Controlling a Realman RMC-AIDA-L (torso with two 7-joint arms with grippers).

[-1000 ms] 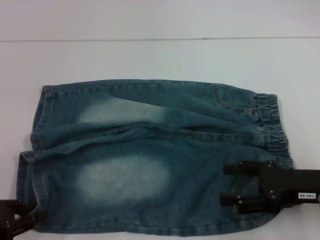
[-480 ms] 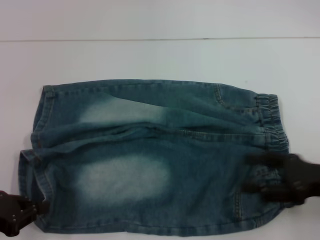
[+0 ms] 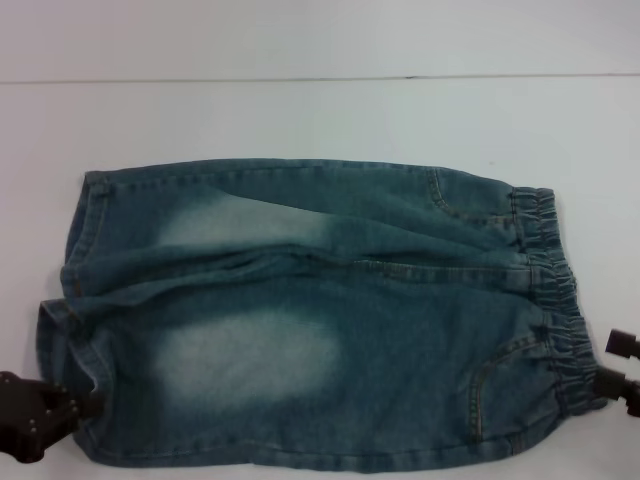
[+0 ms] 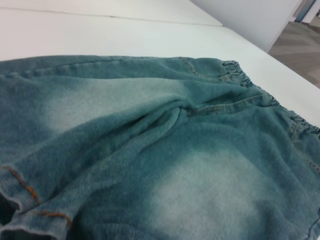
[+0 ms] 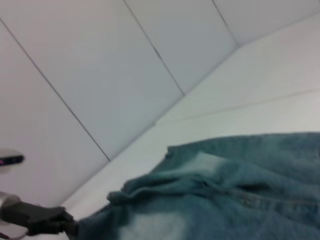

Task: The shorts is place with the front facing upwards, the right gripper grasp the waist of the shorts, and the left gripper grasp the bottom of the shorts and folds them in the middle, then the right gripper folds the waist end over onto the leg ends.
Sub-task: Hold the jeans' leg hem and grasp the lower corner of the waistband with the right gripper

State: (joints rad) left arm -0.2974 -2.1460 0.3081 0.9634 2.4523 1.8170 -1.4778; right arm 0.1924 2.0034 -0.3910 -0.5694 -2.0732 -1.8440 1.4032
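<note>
Shorts lie flat on your white desk, front up, waistband toward your right and the leg ends toward your left; from the head you see the left pincer at the near leg hem, touching the denim edge, though you cannot tell whether it pinches; the right pincer sits just beside the near end of the waistband, fingers spread apart; the left wrist view shows denim, orange stitching on the hem, and no fingers; the right wrist view catches the left pincer from afar.
</note>
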